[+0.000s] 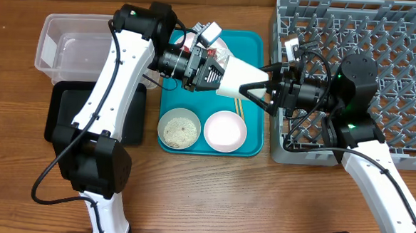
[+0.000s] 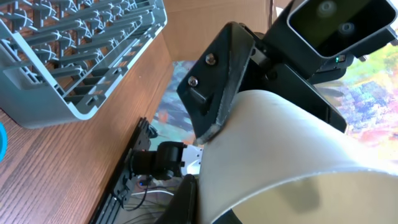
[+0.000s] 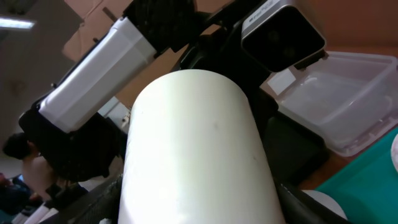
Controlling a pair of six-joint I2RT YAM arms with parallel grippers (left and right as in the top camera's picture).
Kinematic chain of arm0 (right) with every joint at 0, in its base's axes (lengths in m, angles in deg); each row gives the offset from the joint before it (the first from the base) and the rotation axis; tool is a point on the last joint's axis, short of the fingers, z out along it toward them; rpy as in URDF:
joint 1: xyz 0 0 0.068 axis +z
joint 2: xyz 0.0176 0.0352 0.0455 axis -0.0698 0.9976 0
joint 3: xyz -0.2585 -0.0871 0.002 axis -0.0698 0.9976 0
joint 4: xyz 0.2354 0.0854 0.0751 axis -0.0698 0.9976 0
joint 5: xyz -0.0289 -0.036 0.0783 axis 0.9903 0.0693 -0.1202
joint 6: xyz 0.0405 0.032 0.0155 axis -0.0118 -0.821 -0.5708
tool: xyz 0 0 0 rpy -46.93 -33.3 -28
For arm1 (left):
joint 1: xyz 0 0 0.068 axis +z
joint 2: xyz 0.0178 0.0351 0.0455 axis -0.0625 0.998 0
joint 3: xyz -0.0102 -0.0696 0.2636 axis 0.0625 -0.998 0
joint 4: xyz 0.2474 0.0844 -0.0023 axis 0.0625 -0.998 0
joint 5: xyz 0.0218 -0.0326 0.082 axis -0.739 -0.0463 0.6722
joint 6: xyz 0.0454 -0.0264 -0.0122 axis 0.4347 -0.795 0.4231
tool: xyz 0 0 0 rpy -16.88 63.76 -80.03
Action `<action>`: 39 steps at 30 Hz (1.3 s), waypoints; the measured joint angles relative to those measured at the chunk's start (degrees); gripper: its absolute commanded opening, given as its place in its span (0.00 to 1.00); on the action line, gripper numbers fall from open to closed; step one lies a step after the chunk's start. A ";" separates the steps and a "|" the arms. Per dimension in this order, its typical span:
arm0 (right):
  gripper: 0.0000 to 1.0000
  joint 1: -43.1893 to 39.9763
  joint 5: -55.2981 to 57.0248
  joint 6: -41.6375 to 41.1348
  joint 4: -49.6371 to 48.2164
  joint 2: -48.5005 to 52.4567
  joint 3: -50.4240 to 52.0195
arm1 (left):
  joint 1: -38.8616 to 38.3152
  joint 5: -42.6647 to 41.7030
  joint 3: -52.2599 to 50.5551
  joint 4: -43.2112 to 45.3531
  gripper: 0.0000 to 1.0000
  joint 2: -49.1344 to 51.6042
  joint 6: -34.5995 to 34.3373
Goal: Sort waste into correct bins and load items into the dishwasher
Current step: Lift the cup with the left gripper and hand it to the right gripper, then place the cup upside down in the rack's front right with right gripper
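Observation:
The pale cup [image 1: 231,80] hangs on its side above the teal tray [image 1: 258,48], held between both arms. My left gripper [image 1: 216,79] is shut on its left rim, and one dark finger shows in the left wrist view [image 2: 189,199]. My right gripper [image 1: 257,89] straddles the cup's right end. The cup fills both wrist views [image 2: 280,162] [image 3: 193,143]. A bowl with rice grains [image 1: 179,129], an empty white bowl [image 1: 225,130] and chopsticks [image 1: 238,107] lie on the teal tray. Napkin, wrapper and plate are mostly hidden behind the left arm.
The grey dish rack [image 1: 383,40] stands at the right, close behind my right arm, and shows in the left wrist view [image 2: 74,50]. The clear tub [image 1: 76,49] and black tray [image 1: 62,109] sit at the left. The tub also shows in the right wrist view [image 3: 336,106].

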State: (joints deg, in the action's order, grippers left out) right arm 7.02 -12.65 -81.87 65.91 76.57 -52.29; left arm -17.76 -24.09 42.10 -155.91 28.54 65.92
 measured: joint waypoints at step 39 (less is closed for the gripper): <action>0.54 -13.94 39.34 12.13 73.99 0.02 -15.32 | 3.89 30.36 -0.04 13.66 0.59 0.00 -9.46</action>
State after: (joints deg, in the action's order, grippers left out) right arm -6.92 26.70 -69.74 139.90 76.59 -67.61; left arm -13.87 6.26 42.06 -142.25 28.54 56.46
